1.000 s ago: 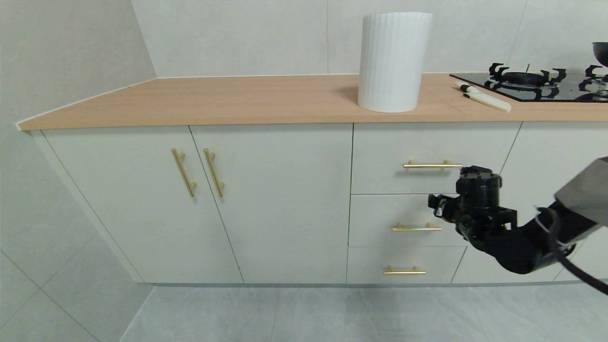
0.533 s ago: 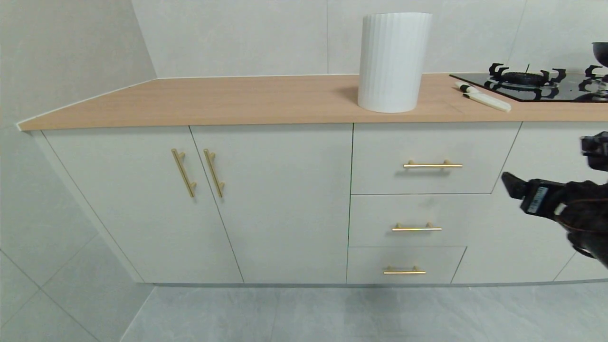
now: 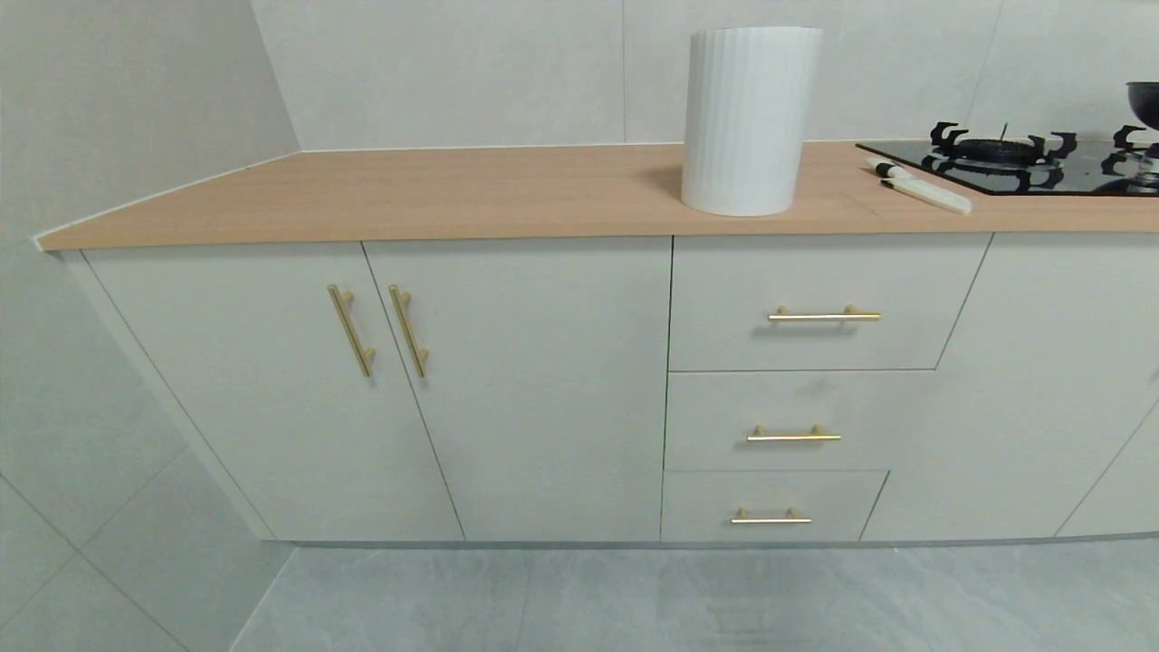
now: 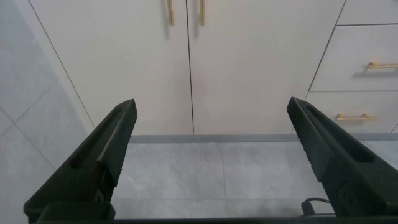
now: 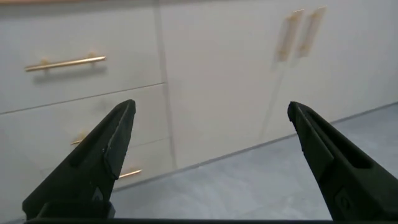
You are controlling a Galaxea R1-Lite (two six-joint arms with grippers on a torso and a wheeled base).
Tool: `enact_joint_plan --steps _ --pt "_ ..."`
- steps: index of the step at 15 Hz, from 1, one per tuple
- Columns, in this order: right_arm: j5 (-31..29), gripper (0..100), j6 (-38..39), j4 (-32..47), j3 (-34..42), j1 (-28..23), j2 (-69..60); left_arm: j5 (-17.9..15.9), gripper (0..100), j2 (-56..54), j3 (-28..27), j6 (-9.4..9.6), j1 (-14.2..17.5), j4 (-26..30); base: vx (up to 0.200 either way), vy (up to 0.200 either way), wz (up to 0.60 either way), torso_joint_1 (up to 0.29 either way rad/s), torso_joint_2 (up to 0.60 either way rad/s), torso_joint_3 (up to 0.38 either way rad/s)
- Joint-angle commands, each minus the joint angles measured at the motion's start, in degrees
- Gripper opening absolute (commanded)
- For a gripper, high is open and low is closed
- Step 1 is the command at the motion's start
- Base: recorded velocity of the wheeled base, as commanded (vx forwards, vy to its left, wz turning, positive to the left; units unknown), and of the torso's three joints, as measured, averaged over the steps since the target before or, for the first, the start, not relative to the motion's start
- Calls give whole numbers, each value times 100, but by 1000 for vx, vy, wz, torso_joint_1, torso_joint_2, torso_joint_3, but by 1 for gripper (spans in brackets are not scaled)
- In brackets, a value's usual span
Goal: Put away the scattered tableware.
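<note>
Two pale utensils [image 3: 919, 186] lie on the wooden countertop [image 3: 453, 190] beside the black gas hob [image 3: 1014, 163]. A tall white ribbed container [image 3: 747, 118] stands on the counter to their left. My left gripper [image 4: 211, 106] is open and holds nothing; it hangs low over the grey floor, facing the cabinet doors [image 4: 186, 62]. My right gripper [image 5: 211, 107] is also open with nothing in it, in front of the drawer fronts and the top drawer's brass handle [image 5: 65, 62].
Three shut drawers sit under the counter, with brass handles at top [image 3: 824, 316], middle [image 3: 794, 436] and bottom [image 3: 771, 519]. Two shut cabinet doors with upright brass handles [image 3: 378, 328] stand to their left. Grey tiled floor [image 3: 579, 598] runs along the front.
My right arm, which was in front of the middle drawer a second ago, has drawn back to the right and left the head view. The drawers stay shut.
</note>
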Motion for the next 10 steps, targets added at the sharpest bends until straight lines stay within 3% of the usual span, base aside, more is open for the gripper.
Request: enact_joint_plan --steps 1,3,6,9,10 --pt "100 100 -360 1126 58 -417 -2252 -2 100 0 1 -1 0 7 0 0 0 0 0 0" --pt "65 100 -571 1372 67 -426 -2736 -2 100 0 1 -1 0 7 0 0 0 0 0 0" --pt "293 100 -615 1416 67 -830 -3052 -2 100 0 1 -1 0 -2 0 0 0 0 0 0" --pt "935 100 -519 1592 322 -900 -3272 -2 100 0 1 -1 0 7 0 0 0 0 0 0" --pt "1401 100 -229 1592 709 -900 -3272 -2 100 0 1 -1 -8 7 0 0 0 0 0 0"
